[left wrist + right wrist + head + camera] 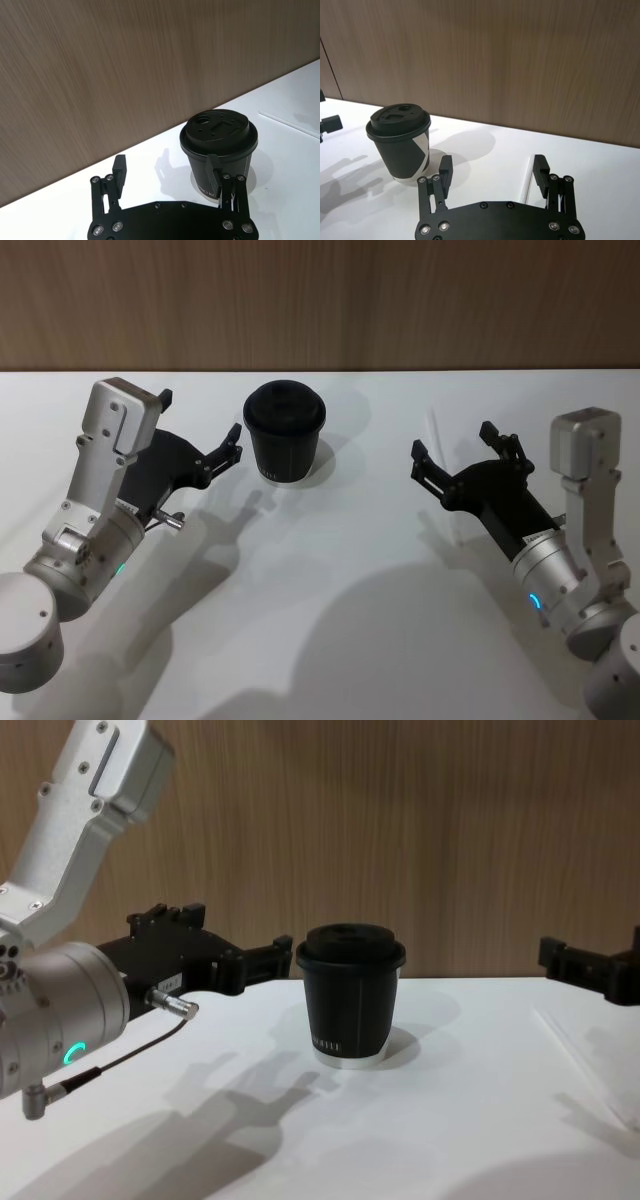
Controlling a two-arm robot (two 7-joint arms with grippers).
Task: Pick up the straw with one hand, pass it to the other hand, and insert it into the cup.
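The black cup (285, 430) with its domed lid stands upright at the back middle of the white table. The white straw (526, 180) lies flat on the table to the cup's right, a faint line in the chest view (585, 1065). My right gripper (453, 445) hovers open just above the straw, and in the right wrist view (492, 165) the straw runs beside one finger. Left of the cup, my left gripper (200, 420) is open and empty, with one fingertip close to the cup's side (220, 140).
A wooden wall (320, 300) runs right behind the table's back edge. A thin dark cable with a metal plug (175, 1008) hangs from the left forearm. The white table (330, 620) stretches bare toward me.
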